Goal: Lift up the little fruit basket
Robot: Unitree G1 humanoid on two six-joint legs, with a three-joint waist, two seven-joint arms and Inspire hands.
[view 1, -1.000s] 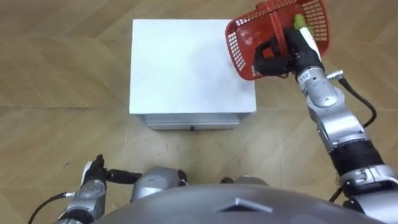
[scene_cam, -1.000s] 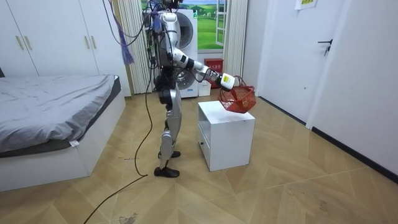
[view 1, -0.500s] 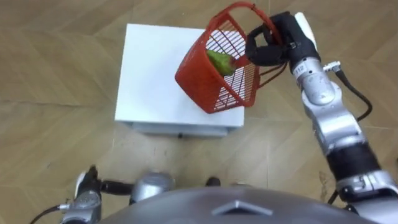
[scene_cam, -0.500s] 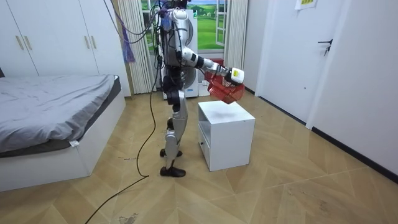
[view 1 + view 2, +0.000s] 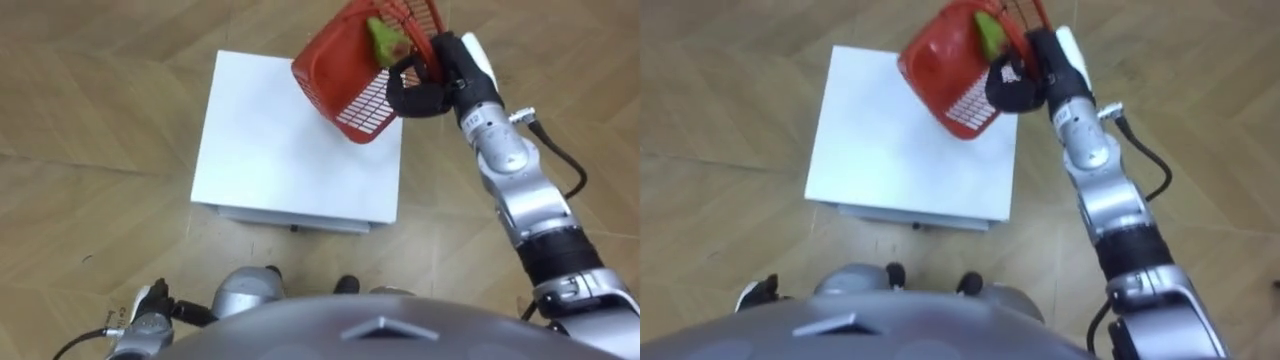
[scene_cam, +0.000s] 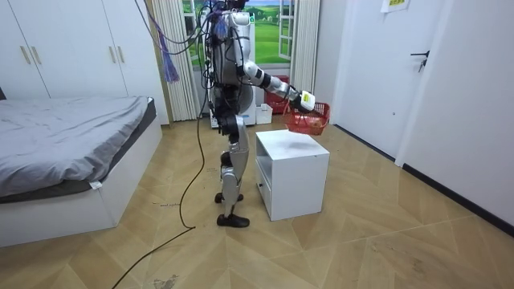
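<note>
The humanoid robot is standing on the wood floor just beside a white box-shaped counter [image 6: 291, 172], with its right arm reaching out over the top. Its right hand [image 5: 428, 88] is holding a red plastic mesh fruit basket [image 5: 352, 72], with fingers and thumb curled round the basket's handle. The basket is hanging in the air, clear of the counter top and above its far side. In the eye views it is tilting, and a green piece of fruit [image 5: 381, 38] is showing inside, near the rim. The left hand [image 5: 148, 312] is hanging low at the robot's side, near the lower left of the left eye view. It is open. A drawer front is facing the robot on the counter's near side. In the room view, a grey-covered bed [image 6: 68, 140] is lying well apart on the room view's left, and a white door [image 6: 418, 72] is standing shut on its right.
</note>
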